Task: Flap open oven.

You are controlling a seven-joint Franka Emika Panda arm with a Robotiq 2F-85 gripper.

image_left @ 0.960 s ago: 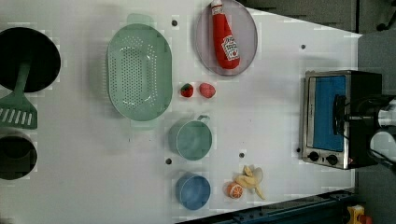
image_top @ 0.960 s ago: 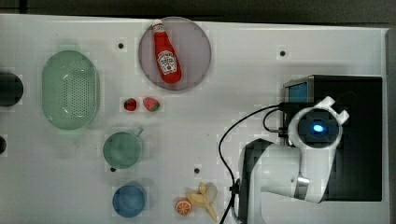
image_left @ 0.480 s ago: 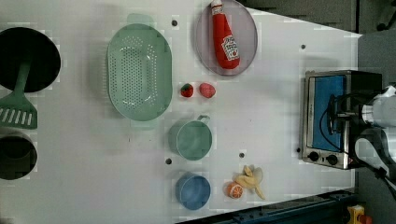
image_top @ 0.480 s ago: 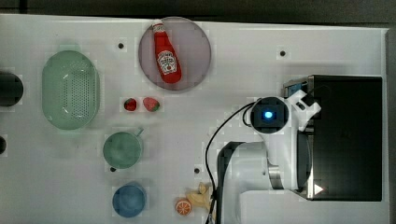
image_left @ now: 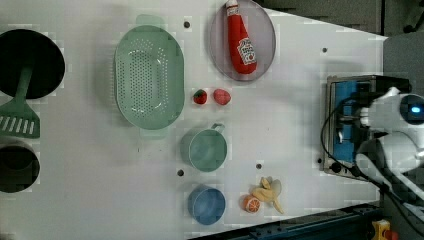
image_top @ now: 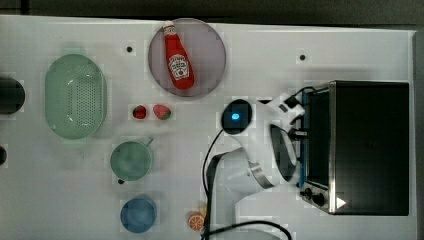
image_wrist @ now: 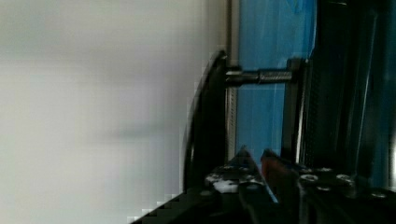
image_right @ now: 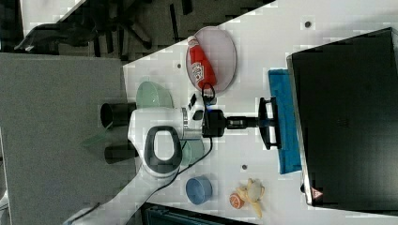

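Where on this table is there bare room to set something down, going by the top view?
Bare: the wide strip between the plate and the oven, and the top view's lower left, below the colander. Crowded: around the green cup, blue bowl and strawberries, and before the oven door, where the arm stands.

Count of items on the white table, one robot arm.

One black boxy toaster oven (image_top: 367, 145) with blue-tinted glass door, right at the fingertips; one red ketchup bottle (image_top: 177, 62) on one round grey plate (image_top: 212, 55); one pale green perforated oval colander (image_top: 75, 96); two small red strawberries (image_top: 140, 112) (image_top: 161, 111); one green mug (image_top: 131, 160); one blue bowl (image_top: 138, 214); one orange half (image_left: 251, 204); one peeled banana (image_left: 269, 192); one green slotted spatula (image_left: 20, 115); two black round pots (image_left: 30, 62) (image_left: 17, 167), farthest from the fingers.
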